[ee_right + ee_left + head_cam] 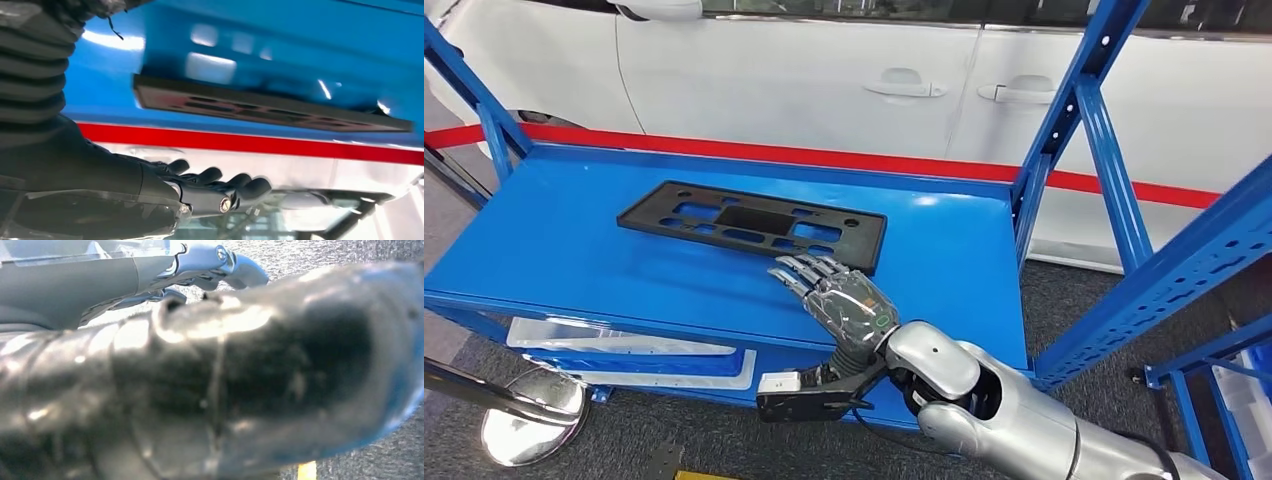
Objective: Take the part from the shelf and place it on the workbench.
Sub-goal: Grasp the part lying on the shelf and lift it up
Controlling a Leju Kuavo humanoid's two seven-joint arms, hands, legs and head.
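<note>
The right hand [842, 298] is held flat over the shelf [544, 240], fingers extended together, empty, just beside the black part [752, 224].

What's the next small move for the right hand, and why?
Probably ease the right hand forward and down to the near edge of the black plate. The plate lies flat on the blue shelf; the hand hovers at that edge with fingers extended, holding nothing. Contact can't be confirmed, so close only once the fingers straddle the edge.
</note>
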